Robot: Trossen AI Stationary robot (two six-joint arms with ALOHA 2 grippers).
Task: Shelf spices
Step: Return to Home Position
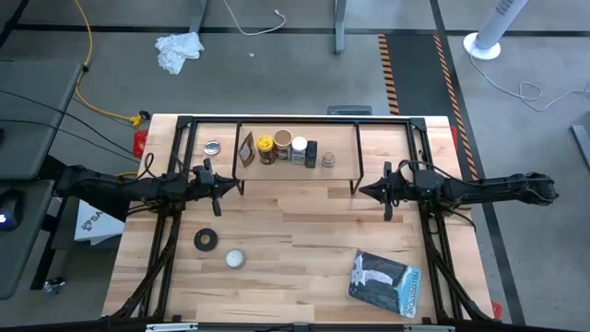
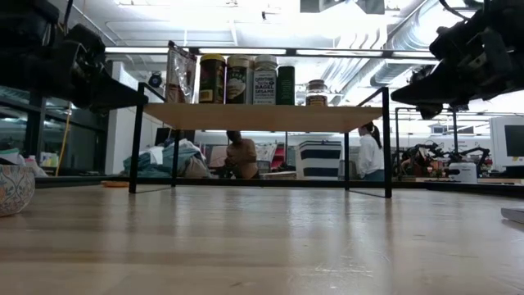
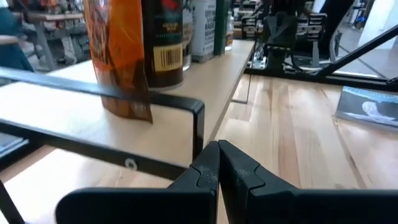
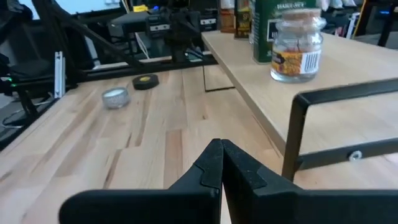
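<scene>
Overhead, table-level, two wrist views, all toward shelf (image 1: 297, 173)

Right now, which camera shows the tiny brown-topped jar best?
The right wrist view: the tiny brown-topped jar stands close on the shelf, lid, label and contents showing. The high view shows only its top, the low view a side outline; in the left wrist view other spices mostly hide it.

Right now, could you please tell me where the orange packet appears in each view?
High view: orange packet at the shelf row's left end.
Low view: packet leftmost on top.
Left wrist view: packet nearest.
Right wrist view: not discernible.
Shared landmark: the shelf.
</scene>
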